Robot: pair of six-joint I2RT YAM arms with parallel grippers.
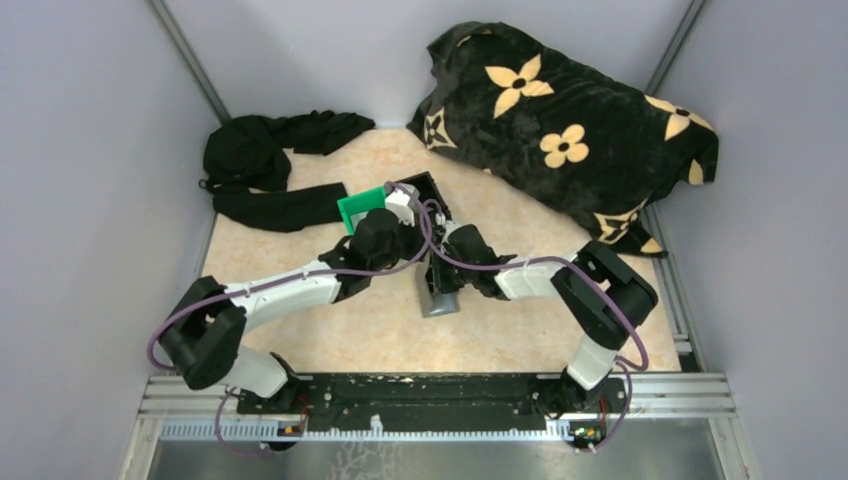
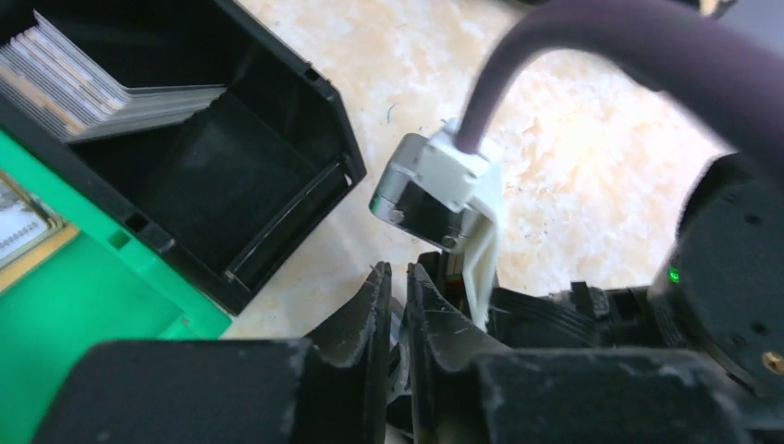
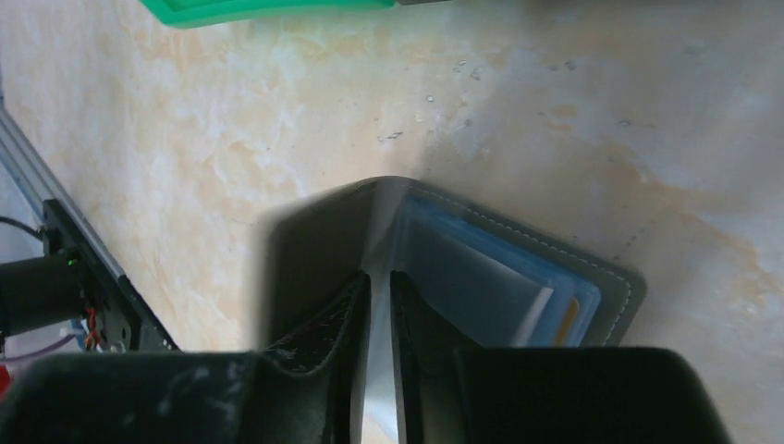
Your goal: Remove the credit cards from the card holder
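Right gripper: jaws narrow, pinching slim grey-blue bifold card holder at its centre fold
Holder: on mottled tan table, fold running straight out from right jaws
Left gripper: nearly closed, grip unclear, farther off

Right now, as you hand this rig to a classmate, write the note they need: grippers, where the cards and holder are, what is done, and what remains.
Left gripper: fingers nearly shut beside the black bin. I cannot tell whether a card is pinched.
Right gripper: shut on the card holder, which is spread open.
Done: a stack of credit cards lies in the black bin.
Left: a card edge shows in the holder's pockets, so more probably need pulling out.
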